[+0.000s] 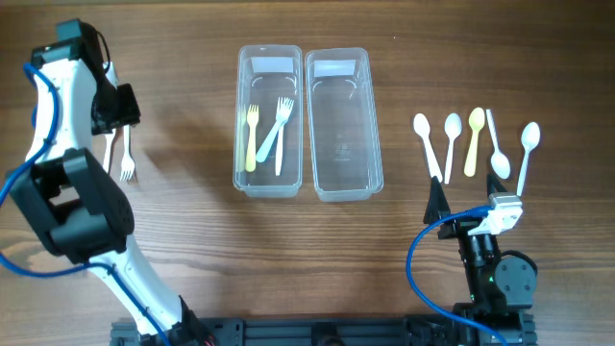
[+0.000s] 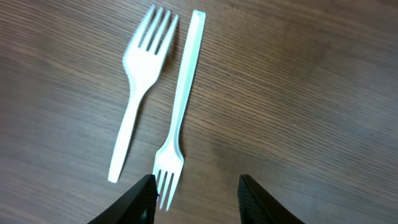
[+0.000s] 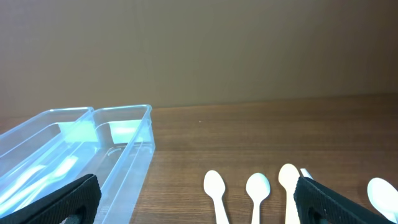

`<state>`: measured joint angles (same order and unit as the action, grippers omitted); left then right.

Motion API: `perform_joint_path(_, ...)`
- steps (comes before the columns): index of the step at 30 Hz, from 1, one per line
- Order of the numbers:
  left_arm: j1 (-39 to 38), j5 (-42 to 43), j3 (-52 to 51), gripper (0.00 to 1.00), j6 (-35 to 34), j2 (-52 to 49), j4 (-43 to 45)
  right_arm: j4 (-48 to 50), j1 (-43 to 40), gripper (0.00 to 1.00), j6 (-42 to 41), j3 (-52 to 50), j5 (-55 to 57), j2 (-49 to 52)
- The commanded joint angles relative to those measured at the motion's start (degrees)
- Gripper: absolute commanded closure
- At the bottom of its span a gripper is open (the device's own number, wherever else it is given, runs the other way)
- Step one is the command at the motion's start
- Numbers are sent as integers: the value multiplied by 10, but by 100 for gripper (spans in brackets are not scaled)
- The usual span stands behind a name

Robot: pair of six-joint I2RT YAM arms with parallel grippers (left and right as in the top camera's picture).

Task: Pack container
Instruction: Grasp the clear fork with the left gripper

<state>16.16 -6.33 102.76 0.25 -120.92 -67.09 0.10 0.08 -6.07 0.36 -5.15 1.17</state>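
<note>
- Plastic loose forks point(image 2: 180, 106) lay side by side on the table point(image 2: 298, 93); you held the left gripper point(image 2: 196, 186) above them, jaws spread, likely to straddle one.
- Sorting seemed the plan: a few forks point(image 1: 264, 135) lay in the left container point(image 1: 239, 115), while the right container point(image 1: 343, 144) sat empty nearer the spoons point(image 1: 476, 144).
- Your right gripper point(image 3: 196, 193) sat low, jaws spread wide.

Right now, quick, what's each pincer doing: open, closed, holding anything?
Left pincer: open, holding nothing.
Right pincer: open wide, holding nothing.
</note>
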Motion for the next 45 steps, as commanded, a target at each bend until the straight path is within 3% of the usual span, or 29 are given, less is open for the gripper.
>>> perform_joint_path(1, 4, 14, 3, 55, 15, -31, 4, 3, 1, 0, -8, -1, -7, -5)
perform_joint_path(15, 15, 25, -7, 56, 46, -48, 43, 3, 1, 0, -8, -1, -7, -5)
perform_joint_path(36, 30, 46, -130, 51, 56, -48, 129, 3, 1, 0, -8, -1, -7, -5)
perform_joint_path(38, 30, 46, -130, 61, 56, -48, 129, 3, 1, 0, -8, -1, -7, -5)
perform_joint_path(39, 30, 46, -130, 72, 56, -48, 129, 3, 1, 0, -8, -1, -7, -5)
perform_joint_path(40, 30, 46, -130, 93, 56, -48, 128, 3, 1, 0, -8, -1, -7, -5)
perform_joint_path(45, 30, 46, -128, 96, 55, -47, 114, 3, 1, 0, -8, -1, -7, -5)
